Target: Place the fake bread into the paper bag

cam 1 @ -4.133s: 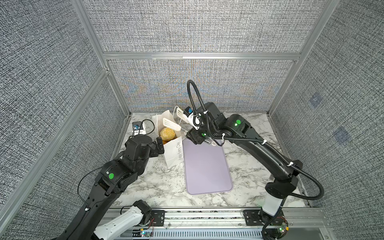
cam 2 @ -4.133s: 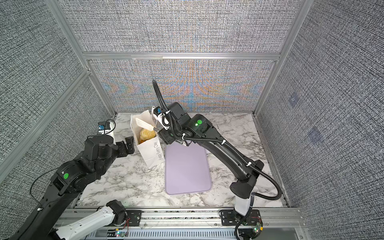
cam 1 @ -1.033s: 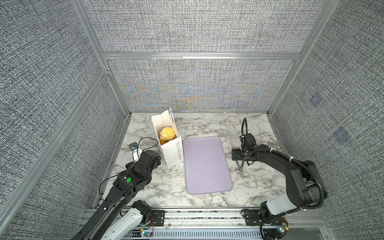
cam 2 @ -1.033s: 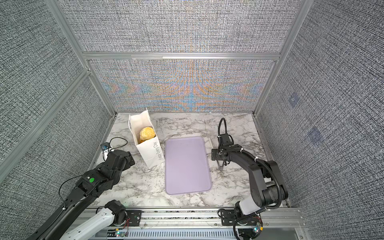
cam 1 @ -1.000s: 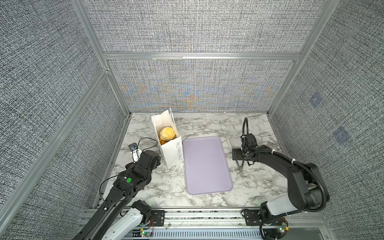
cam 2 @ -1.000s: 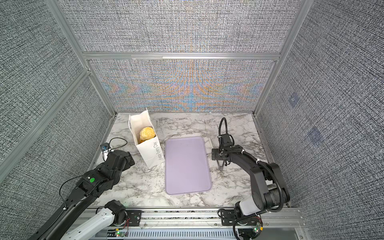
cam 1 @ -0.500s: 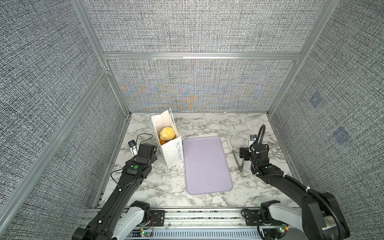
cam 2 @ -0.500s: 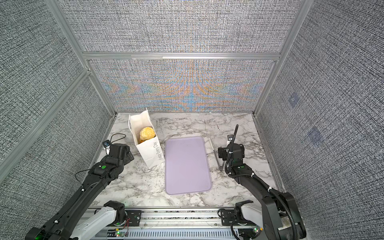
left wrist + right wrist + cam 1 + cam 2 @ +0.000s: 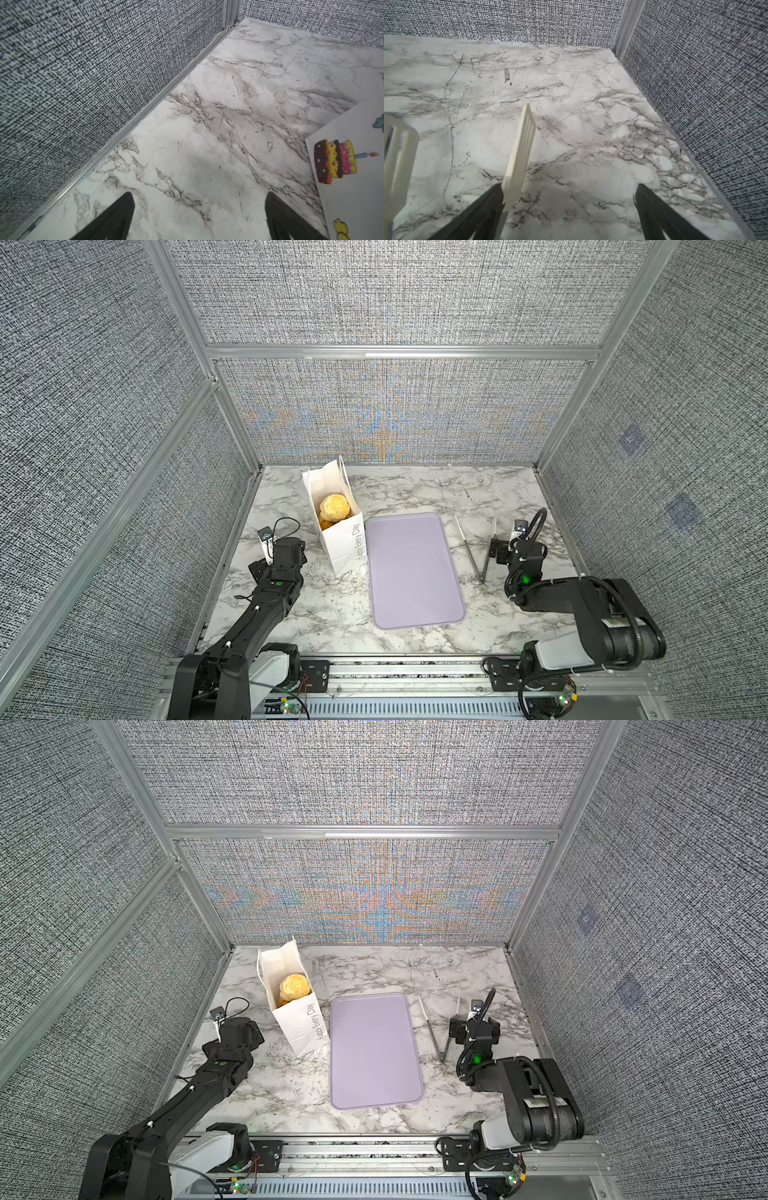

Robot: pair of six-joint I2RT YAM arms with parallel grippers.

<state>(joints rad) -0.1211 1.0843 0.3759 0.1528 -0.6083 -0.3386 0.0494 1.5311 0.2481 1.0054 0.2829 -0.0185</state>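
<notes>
The fake bread (image 9: 334, 507) sits inside the paper bag (image 9: 343, 543), which stands upright on the desk (image 9: 324, 614) just beside the lilac tray (image 9: 411, 572). On the left end effector (image 9: 199, 199) and the right end effector (image 9: 569, 191) the jaws are spread wide, nothing held.

Judged step: parking the arms. Keep the left clear of the bag wall and the right clear of the tongs (image 9: 468, 549) lying just beside its finger.

Count: one bag, one tray, one tongs; two bread pieces visible in the bag mouth — any deeper ones hidden — none on tray or desk.
</notes>
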